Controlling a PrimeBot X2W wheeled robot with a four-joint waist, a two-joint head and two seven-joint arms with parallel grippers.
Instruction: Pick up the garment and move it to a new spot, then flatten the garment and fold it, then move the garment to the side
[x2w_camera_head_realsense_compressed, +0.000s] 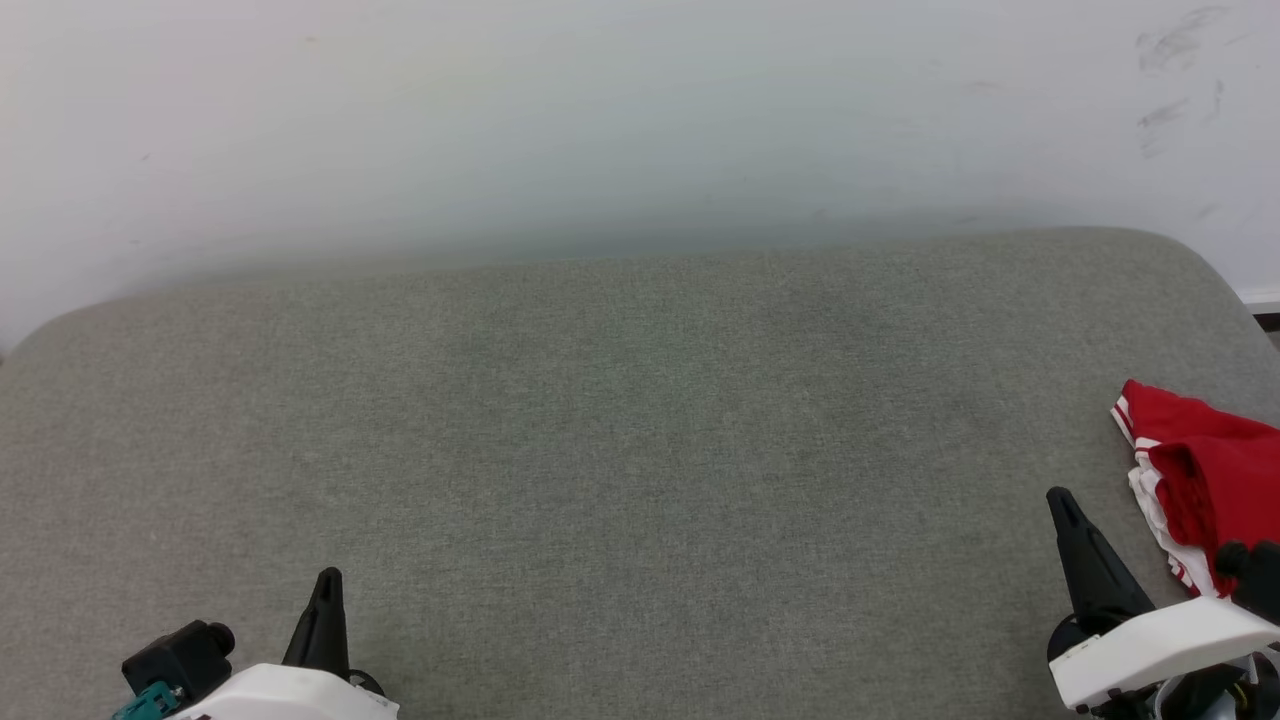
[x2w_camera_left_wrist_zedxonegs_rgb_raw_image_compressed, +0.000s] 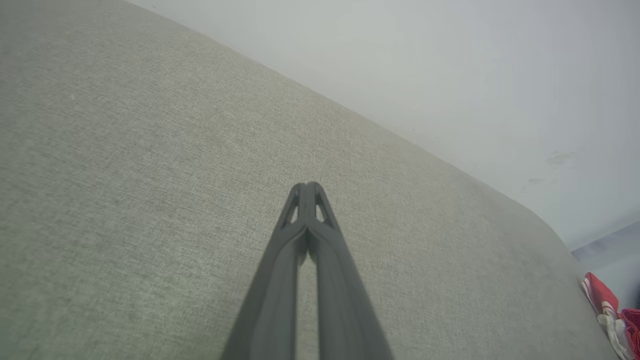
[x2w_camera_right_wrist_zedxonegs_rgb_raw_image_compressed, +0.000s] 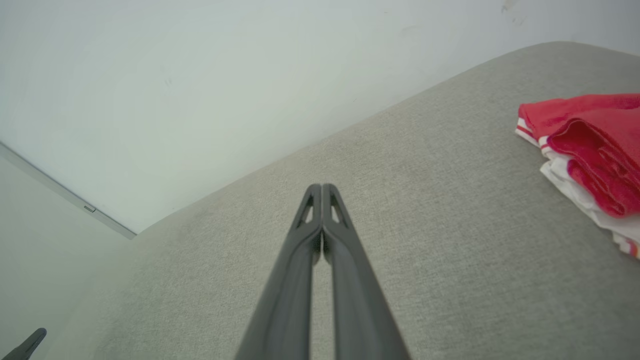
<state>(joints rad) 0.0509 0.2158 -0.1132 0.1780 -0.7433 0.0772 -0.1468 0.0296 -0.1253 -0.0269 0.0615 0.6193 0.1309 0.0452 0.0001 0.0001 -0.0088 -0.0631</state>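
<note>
Now the garment lies bunched at the cushion's right edge, left fingers and right fingers closed, empty.

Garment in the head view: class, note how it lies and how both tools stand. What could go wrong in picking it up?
1. The garment lies crumpled near the right edge of the grey cushion; a nudge may push it off.
2. The right tool and left tool are shut; unopened, they would likely shove the fabric, not pinch it.
3. Its layers overlap; a pinch may catch only one.
</note>
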